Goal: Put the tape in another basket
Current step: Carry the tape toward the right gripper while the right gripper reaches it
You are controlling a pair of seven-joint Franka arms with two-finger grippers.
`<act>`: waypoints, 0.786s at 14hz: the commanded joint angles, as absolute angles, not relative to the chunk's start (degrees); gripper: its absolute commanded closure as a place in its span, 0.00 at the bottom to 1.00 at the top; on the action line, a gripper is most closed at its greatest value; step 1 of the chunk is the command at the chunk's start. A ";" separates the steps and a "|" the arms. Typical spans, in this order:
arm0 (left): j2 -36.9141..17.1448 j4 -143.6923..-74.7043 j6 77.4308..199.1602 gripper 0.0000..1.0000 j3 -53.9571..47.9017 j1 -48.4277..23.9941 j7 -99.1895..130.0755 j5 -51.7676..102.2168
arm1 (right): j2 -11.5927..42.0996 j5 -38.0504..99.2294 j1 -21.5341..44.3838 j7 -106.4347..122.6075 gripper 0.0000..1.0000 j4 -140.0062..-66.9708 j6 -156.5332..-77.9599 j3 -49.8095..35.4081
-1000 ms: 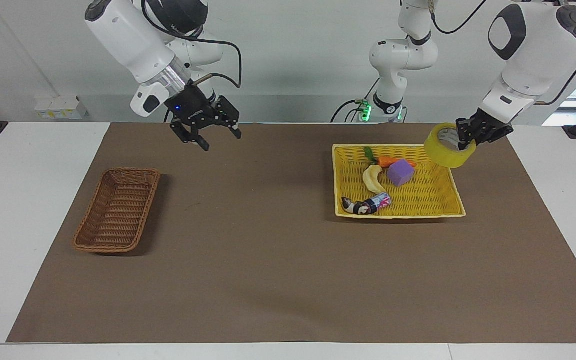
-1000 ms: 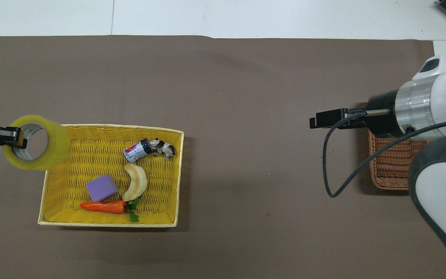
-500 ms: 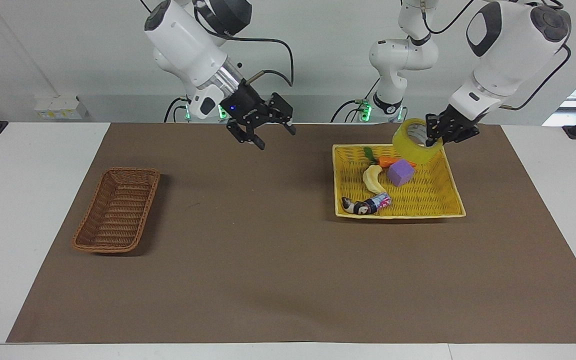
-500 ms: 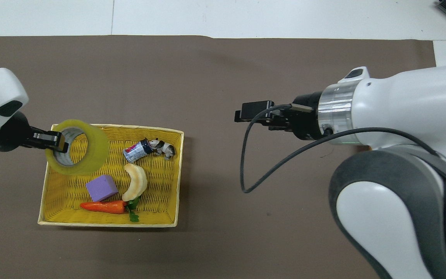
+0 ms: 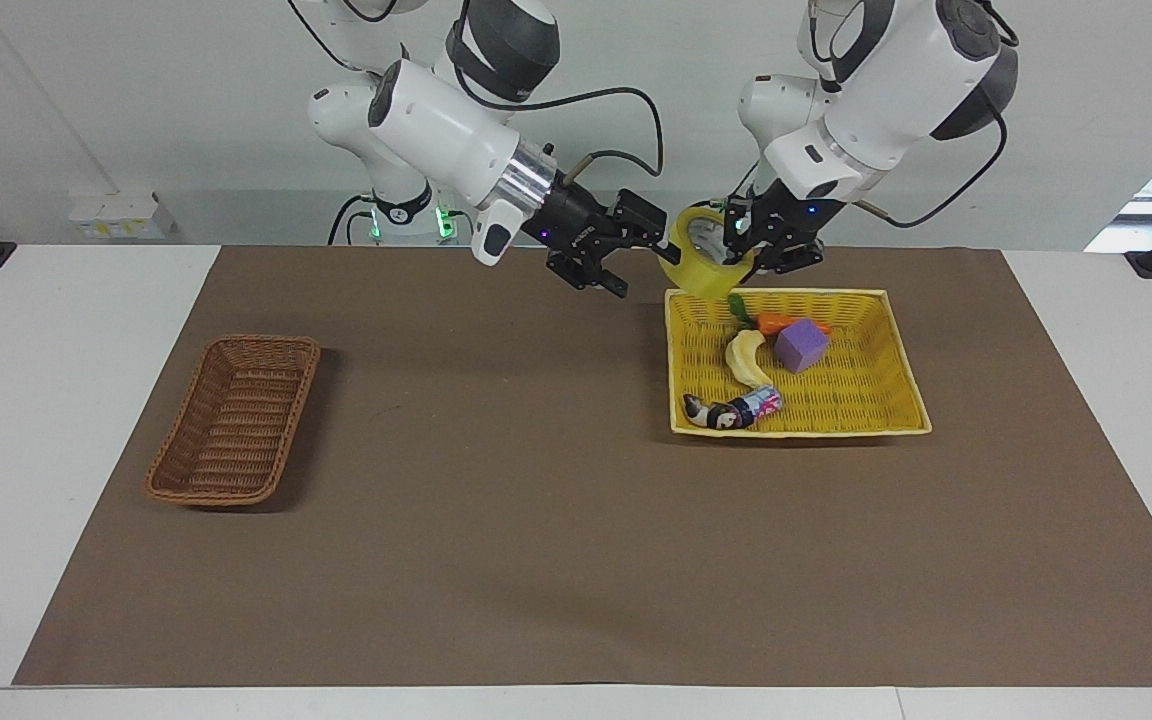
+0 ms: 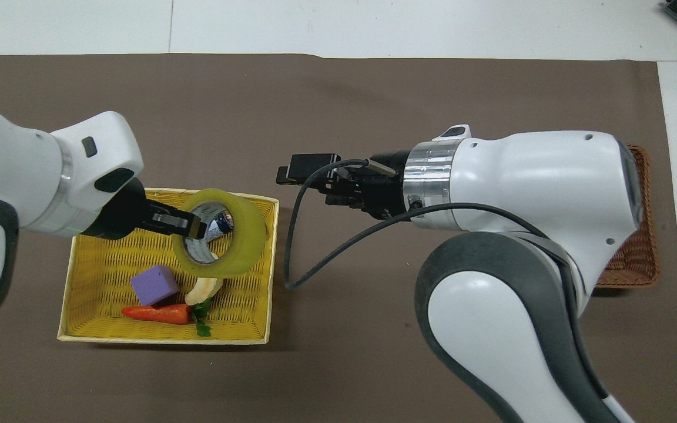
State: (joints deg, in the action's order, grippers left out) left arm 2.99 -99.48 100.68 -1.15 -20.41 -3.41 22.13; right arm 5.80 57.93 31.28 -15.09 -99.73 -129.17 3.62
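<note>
My left gripper [image 5: 736, 262] is shut on the rim of the yellow tape [image 5: 698, 268], one finger inside its core. It holds the roll in the air over the yellow basket's [image 5: 801, 432] corner toward the table's middle. In the overhead view the tape [image 6: 238, 249] hangs from the left gripper [image 6: 193, 225] over that basket [image 6: 162, 339]. My right gripper [image 5: 641, 265] is open, close beside the tape; contact cannot be told. The right gripper also shows in the overhead view [image 6: 298, 179]. The brown wicker basket [image 5: 234, 420] lies empty at the right arm's end, partly hidden by the right arm in the overhead view [image 6: 638, 247].
The yellow basket holds a purple cube [image 5: 801, 344], a banana [image 5: 744, 358], a carrot [image 5: 781, 322] and a small can [image 5: 756, 403]. A brown mat [image 5: 536, 520] covers the table between the two baskets.
The left gripper carried the tape from the yellow basket's outer end toward the table's middle. The right gripper swung from near the brown basket to just beside the tape.
</note>
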 commanded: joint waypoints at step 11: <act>4.39 -102.04 112.76 1.00 -1.14 -25.93 -0.53 26.46 | 2.99 59.94 30.32 -10.19 1.00 -105.03 -126.49 4.13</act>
